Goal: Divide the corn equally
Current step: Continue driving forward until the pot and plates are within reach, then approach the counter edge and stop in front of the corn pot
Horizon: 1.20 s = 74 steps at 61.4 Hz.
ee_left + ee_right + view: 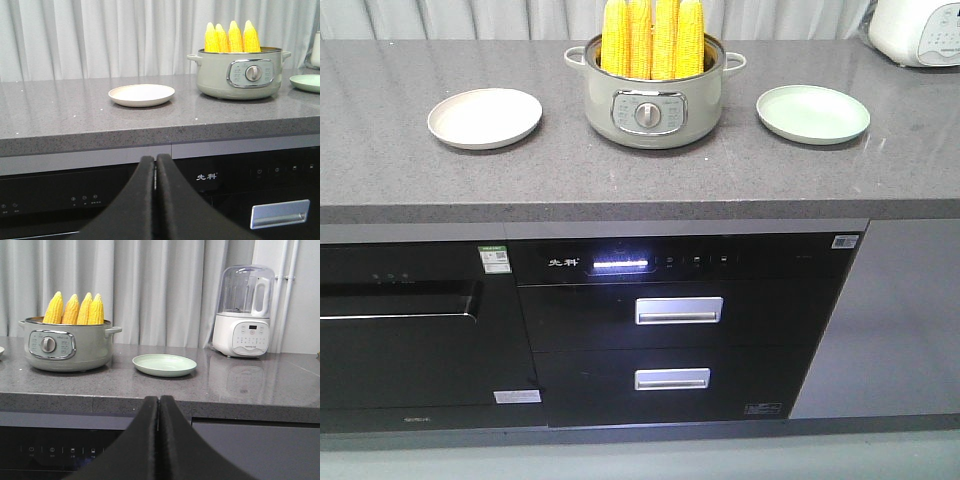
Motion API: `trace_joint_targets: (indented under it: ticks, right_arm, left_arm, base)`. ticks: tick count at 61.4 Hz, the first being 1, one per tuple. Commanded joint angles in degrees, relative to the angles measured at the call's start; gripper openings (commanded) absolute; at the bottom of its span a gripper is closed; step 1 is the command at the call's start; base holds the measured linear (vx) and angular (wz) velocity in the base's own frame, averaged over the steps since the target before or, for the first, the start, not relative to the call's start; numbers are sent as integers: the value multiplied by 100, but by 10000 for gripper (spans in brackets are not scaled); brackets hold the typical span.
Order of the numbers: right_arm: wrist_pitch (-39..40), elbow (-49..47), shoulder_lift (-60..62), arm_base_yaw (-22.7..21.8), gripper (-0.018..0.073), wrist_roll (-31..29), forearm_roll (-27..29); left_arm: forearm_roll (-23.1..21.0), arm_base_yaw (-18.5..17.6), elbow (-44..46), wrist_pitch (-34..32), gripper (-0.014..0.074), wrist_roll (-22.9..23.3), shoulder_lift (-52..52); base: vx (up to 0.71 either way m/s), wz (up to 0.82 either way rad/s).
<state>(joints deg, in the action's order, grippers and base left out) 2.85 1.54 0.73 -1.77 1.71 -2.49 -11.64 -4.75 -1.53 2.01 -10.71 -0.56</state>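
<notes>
Several yellow corn (653, 38) cobs stand upright, tips up, in a pale green electric pot (654, 95) at the middle of the grey counter. The corn (232, 37) shows at the upper right of the left wrist view, and the corn (74, 309) at the left of the right wrist view. A cream plate (485, 117) lies left of the pot and a light green plate (813, 113) right of it; both hold nothing. My left gripper (155, 159) and right gripper (159, 399) are shut on nothing, low in front of the counter edge, well short of the pot.
A white blender (244, 312) stands at the counter's back right. Below the counter are black appliances with two silver drawer handles (678, 310). A white curtain hangs behind the counter (400, 185).
</notes>
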Motion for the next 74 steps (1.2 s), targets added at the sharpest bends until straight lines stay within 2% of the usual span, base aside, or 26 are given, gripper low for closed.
trace_joint_targets:
  ticks: [1, 74]
  right_arm:
    - [450, 62, 24, -37, -4, -27, -61]
    - [450, 62, 24, -37, -4, -27, -61]
  left_arm:
    - [-16, 8, -21, -410, -7, 65, -98]
    - [-16, 8, -21, -410, -7, 65, -98]
  base:
    - [9, -3]
    - [8, 0]
